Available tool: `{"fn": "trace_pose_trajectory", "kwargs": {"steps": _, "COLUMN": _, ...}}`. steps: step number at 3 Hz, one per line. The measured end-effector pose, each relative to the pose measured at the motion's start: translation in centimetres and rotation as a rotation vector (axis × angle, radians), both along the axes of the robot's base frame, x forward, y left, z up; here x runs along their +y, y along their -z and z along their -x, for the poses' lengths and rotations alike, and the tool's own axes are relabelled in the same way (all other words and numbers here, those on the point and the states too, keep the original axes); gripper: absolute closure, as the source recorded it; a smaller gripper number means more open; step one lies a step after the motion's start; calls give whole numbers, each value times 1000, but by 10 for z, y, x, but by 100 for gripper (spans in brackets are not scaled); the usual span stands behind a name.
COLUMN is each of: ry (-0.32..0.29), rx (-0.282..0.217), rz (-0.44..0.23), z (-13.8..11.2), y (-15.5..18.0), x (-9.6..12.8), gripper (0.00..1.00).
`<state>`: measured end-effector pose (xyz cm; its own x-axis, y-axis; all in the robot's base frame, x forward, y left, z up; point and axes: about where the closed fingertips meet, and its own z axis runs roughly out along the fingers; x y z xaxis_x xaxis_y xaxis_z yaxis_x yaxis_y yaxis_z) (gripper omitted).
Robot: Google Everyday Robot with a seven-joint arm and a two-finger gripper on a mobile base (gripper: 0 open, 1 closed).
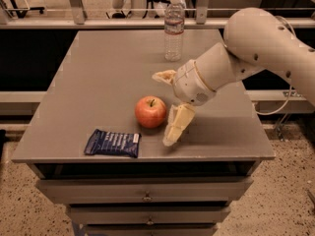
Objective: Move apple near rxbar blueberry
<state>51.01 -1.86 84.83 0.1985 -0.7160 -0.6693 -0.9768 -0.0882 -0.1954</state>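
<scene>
On the flat grey tabletop [93, 68] a round red apple [151, 111] with yellowish patches and a short stem is sitting upright, a little in front of the middle. To its front-left, near the front edge, lies a flat dark navy-blue snack bar wrapper [112, 143] with white lettering and crimped ends. The apple and the wrapper are near each other but do not touch; a strip of bare grey surface shows between them.

The big white robot arm [261, 48] reaches in from the right side and bends down toward the apple. At its end the hand [164, 107] is spread wide and grips nothing. One cream-coloured finger [165, 76] points to the left behind the apple, well clear of it. The other finger [178, 124] points down and forward, with its tip low by the tabletop, just to the right of the apple. This lower finger does not touch the skin of the apple but only stands very close beside it. The apple rests on the tabletop by its own weight, at the mouth of the open hand.

Further back, close to the far edge, a clear plastic water bottle [173, 28] stands upright, well apart from the apple. Under the tabletop there are grey metal drawers [147, 193] with small handles.
</scene>
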Motion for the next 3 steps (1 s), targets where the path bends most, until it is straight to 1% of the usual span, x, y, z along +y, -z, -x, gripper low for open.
{"fn": "trace_pose_trajectory", "kwargs": {"steps": 1, "ry": 113, "rx": -36, "rz": 8, "z": -13, "y": -15, "x": -47, "gripper": 0}}
{"fn": "trace_pose_trajectory", "kwargs": {"steps": 2, "ry": 259, "rx": -77, "rz": -27, "z": -24, "y": -35, "x": -111, "gripper": 0}}
{"fn": "trace_pose_trajectory", "kwargs": {"steps": 3, "ry": 273, "rx": -83, "rz": -28, "z": -25, "y": -37, "x": -118, "gripper": 0}}
